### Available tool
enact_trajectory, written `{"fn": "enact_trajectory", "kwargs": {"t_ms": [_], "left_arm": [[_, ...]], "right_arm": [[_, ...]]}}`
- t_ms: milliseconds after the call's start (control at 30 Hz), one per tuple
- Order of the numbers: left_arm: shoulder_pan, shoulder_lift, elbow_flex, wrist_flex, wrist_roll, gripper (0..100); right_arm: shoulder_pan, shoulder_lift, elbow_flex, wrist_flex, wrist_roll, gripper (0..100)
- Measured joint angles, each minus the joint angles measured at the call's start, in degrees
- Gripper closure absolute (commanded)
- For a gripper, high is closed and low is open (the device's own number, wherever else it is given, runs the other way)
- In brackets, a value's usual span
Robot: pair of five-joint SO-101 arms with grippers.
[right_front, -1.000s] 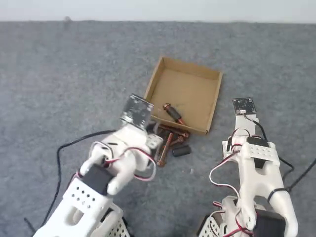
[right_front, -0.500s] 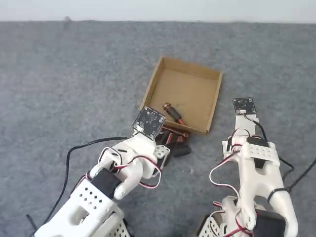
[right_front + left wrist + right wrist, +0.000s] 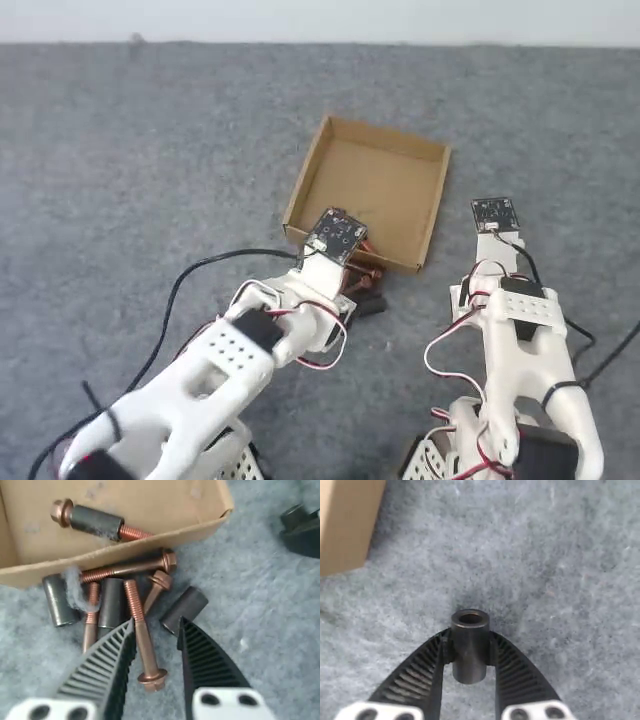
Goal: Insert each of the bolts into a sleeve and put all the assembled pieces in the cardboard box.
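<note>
One assembled piece (image 3: 92,520) lies in the cardboard box (image 3: 380,180), mid-frame. Loose bolts (image 3: 142,630) and sleeves (image 3: 186,609) lie just below it, unassembled. The left fingers (image 3: 102,665) hang released over them, and the right fingers (image 3: 420,675) clench one sleeve (image 3: 469,645).

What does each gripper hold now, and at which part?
Right gripper: dark cylindrical metal sleeve, clamped on its side walls. Left gripper: nothing.
</note>
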Motion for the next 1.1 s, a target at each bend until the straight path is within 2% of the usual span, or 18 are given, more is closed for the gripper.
{"fn": "enact_trajectory", "kwargs": {"t_ms": [100, 267, 567, 1000, 1100], "left_arm": [[0.00, 7.03, -3.60, -0.09, 0.00, 88], [0.09, 16.62, -9.41, -0.09, 0.09, 99], [0.00, 17.32, -10.55, 0.35, 0.00, 98], [0.09, 17.32, -12.66, 7.65, -3.96, 98], [0.26, 17.58, -12.84, 10.29, -4.48, 93]], "right_arm": [[0.00, 0.00, 0.00, 0.00, 0.00, 99.3], [0.00, 0.00, 0.00, 0.00, 0.00, 99.3], [0.00, 0.00, 0.00, -0.53, 0.00, 99.3], [0.00, 0.00, 0.00, -0.53, 0.00, 99.3], [0.00, 0.00, 0.00, -0.53, 0.00, 99.3]]}}
